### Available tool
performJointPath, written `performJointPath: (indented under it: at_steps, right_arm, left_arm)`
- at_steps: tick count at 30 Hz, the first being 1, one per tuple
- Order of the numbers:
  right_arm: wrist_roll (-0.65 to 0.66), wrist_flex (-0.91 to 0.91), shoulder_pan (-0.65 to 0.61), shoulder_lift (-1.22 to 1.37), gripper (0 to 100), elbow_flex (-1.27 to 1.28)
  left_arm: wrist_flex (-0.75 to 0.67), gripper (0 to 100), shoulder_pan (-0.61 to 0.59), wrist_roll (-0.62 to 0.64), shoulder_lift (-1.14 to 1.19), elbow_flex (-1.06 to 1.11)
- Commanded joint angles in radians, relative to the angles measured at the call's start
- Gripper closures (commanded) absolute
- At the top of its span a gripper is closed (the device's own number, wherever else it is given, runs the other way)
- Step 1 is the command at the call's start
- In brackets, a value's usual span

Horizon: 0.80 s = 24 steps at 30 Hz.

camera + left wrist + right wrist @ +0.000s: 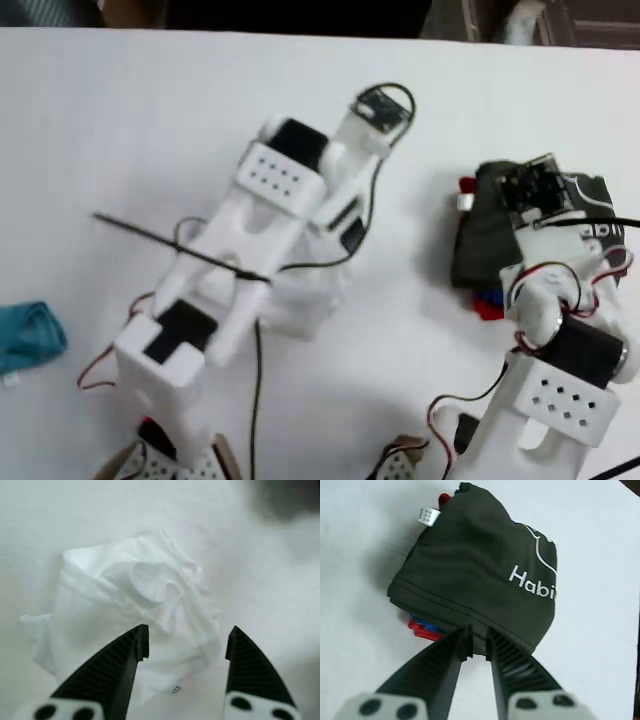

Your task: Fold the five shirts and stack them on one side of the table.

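White worktop [120, 120] carries a crumpled white shirt [125, 610] near its middle — left gripper [187, 640] poised over it, jaws spread wide. On the right side, a folded dark shirt [475, 565] tops red and blue cloth [422, 629]. The right gripper [477, 635] sits at the dark shirt's hem, jaws almost pressed together — whether they pinch cloth cannot be told. A teal shirt [25, 335] lies at the left edge.

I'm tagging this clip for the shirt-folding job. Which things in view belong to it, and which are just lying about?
Job:
white shirt, crumpled
dark shirt, atop red and blue fabric
teal shirt, at the table edge

Just lying about:
black cable
thin black wire
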Motion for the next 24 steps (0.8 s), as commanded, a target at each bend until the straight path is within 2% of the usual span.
performJointPath:
  at_steps: [1,6,10,13,16,19,24]
  right_arm:
    - [-0.028,-0.022,-0.061,-0.019,94.0,0.029]
    - [-0.106,-0.102,-0.148,-0.007,94.0,0.074]
    - [-0.146,-0.153,-0.291,0.119,94.0,0.072]
    - [-0.193,-0.182,-0.417,0.283,94.0,0.018]
    - [-0.265,-0.166,-0.559,0.479,94.0,-0.138]
    - [-0.327,-0.102,-0.710,0.677,93.9,-0.339]
    - [-0.341,-0.002,-0.898,0.974,93.8,-0.652]
  left_arm:
    - [-0.026,72,-0.144,-0.011,-0.173,-0.028]
    - [-0.032,72,-0.480,-0.009,-0.226,-0.021]
    - [-0.034,72,-0.713,-0.009,-0.204,0.004]
    - [-0.049,72,-0.825,-0.011,-0.163,0.041]
    - [-0.087,72,-0.933,-0.011,-0.103,0.082]
    - [-0.104,72,-1.030,-0.009,-0.037,0.107]
    - [-0.104,72,-1.151,-0.009,0.061,0.101]
